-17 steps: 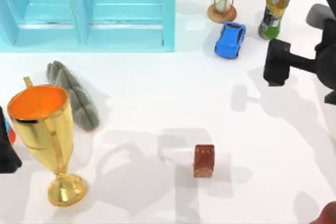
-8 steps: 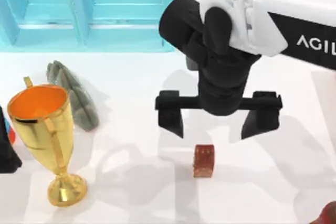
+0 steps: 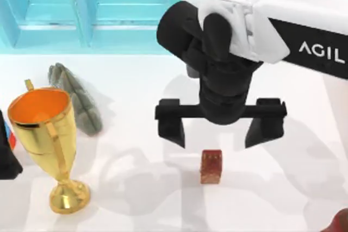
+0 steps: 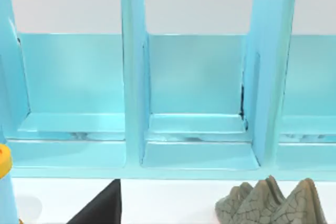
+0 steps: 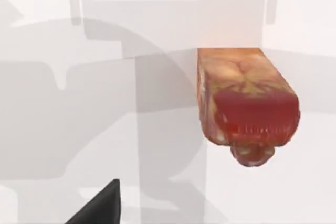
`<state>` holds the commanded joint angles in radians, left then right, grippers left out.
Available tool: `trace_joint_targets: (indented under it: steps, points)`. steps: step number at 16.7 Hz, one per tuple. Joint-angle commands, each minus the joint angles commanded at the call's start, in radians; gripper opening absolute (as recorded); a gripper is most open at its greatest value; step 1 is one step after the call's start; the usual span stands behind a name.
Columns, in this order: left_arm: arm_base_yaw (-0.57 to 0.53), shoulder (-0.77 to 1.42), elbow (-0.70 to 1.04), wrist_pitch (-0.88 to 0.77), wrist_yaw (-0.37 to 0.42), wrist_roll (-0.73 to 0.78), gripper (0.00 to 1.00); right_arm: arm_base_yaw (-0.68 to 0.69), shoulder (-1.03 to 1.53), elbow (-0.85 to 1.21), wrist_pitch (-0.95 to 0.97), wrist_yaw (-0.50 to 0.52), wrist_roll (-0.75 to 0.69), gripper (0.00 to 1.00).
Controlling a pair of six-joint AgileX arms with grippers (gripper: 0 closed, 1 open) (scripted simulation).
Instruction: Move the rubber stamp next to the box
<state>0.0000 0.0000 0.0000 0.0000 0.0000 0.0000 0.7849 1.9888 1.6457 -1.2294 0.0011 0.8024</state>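
While my right claw (image 3: pixel 219 132) hangs wide open over the middle of the tabletop (image 3: pixel 283 188), it has hold of nothing. Its two black fingers (image 3: pixel 171 124) stand far apart, one on each side. The rubber stamp (image 3: pixel 211 166) sits just in front of them, toward the front edge of the tabletop, a bit right of the middle. It is not touching my claw. In my right wrist view the rubber stamp (image 5: pixel 245 103) lies alone on the white tabletop (image 5: pixel 52 129), with gray shadows around it.

The blue box (image 3: pixel 89 12) stands along the back edge, at the back left corner, well apart from the stamp. A gold cup (image 3: pixel 46 134) stands near the left edge, and a gray rock (image 3: pixel 76 99) lies just behind it. My left claw (image 3: pixel 6 156) waits at the left edge, and I cannot tell if it is open or closed. My left wrist view looks at the blue box (image 4: pixel 194 103) and the gray rock (image 4: pixel 273 203).
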Motion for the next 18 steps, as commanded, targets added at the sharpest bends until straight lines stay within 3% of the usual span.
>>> trace_joint_targets:
  steps: [8, 13, 18]
  points:
    - [0.000, 0.000, 0.000, 0.000, 0.000, 0.000, 1.00, 0.004, 0.090, -0.223, 0.320, 0.001, 0.005, 1.00]
    - [0.000, 0.000, 0.000, 0.000, 0.000, 0.000, 1.00, 0.005, 0.098, -0.243, 0.344, 0.001, 0.005, 1.00]
    - [0.000, 0.000, 0.000, 0.000, 0.000, 0.000, 1.00, 0.005, 0.098, -0.243, 0.344, 0.001, 0.005, 0.62]
